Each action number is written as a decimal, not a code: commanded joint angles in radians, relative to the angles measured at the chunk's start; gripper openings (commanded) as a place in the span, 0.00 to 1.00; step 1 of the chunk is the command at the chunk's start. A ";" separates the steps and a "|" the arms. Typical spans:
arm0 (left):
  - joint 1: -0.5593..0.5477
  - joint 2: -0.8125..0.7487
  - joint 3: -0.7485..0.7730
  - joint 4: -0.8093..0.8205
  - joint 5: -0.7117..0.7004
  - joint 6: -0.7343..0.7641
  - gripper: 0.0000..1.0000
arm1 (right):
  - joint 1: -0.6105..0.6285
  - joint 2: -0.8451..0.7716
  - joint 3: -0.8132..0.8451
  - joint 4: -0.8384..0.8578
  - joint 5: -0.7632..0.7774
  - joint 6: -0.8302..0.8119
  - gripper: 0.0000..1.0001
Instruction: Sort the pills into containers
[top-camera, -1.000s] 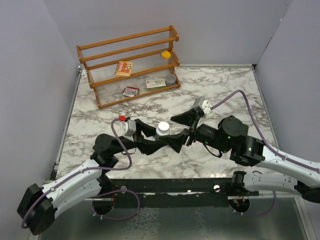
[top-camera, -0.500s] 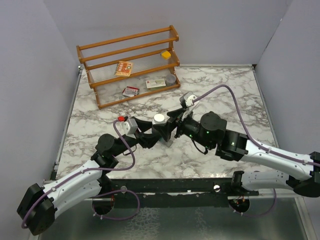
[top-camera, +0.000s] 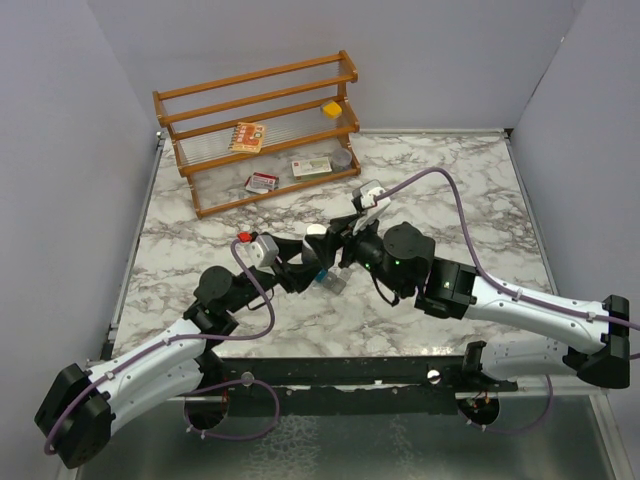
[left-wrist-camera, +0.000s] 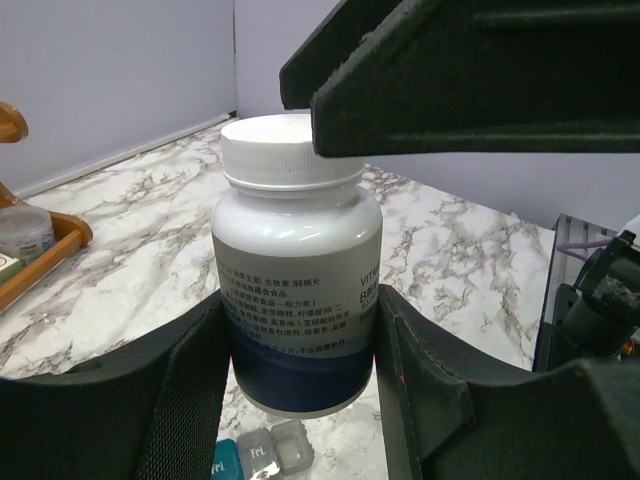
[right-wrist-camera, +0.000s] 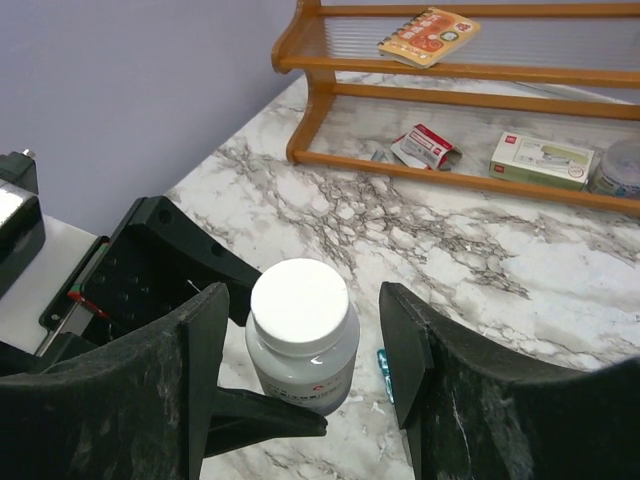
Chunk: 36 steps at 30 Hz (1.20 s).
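Marble tabletop (top-camera: 450, 190) with grey walls on three sides carries one wooden rack (top-camera: 255, 100) at the back, one bottle (left-wrist-camera: 298, 230) with a white cap, and one strip of containers (left-wrist-camera: 265, 452), teal at one end and translucent grey along the rest. Two arms reach in from the near edge and meet at the middle.

The left tool (left-wrist-camera: 300, 330) is clenched on the bottle, one finger pressed to each side of the label, and holds it upright, clear of the tabletop. The right tool (right-wrist-camera: 305, 300) hangs over the bottle from the other side with its jaws apart. Its fingers stand either side of the cap with a gap showing on each side, so it grasps nothing.

The containers lie on the tabletop just under the bottle, between the two arms. Most of the strip shows from above.

On the rack sit five things: a booklet (right-wrist-camera: 428, 35) on a higher shelf, a small yellow piece (top-camera: 331, 108) near the right end, and on the bottom shelf a red and white packet (right-wrist-camera: 425, 145), a white box (right-wrist-camera: 540, 158) and a round tin (right-wrist-camera: 618, 168). All lie well apart from the tools.
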 joint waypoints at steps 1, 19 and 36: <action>-0.005 -0.002 -0.002 0.028 -0.032 0.017 0.00 | -0.002 0.007 0.031 0.063 0.026 0.023 0.61; -0.006 -0.017 -0.008 0.029 -0.027 0.012 0.00 | -0.003 0.050 0.037 0.082 0.016 0.052 0.57; -0.008 -0.032 -0.001 0.031 0.000 -0.008 0.00 | -0.003 0.043 0.040 0.033 0.000 0.044 0.22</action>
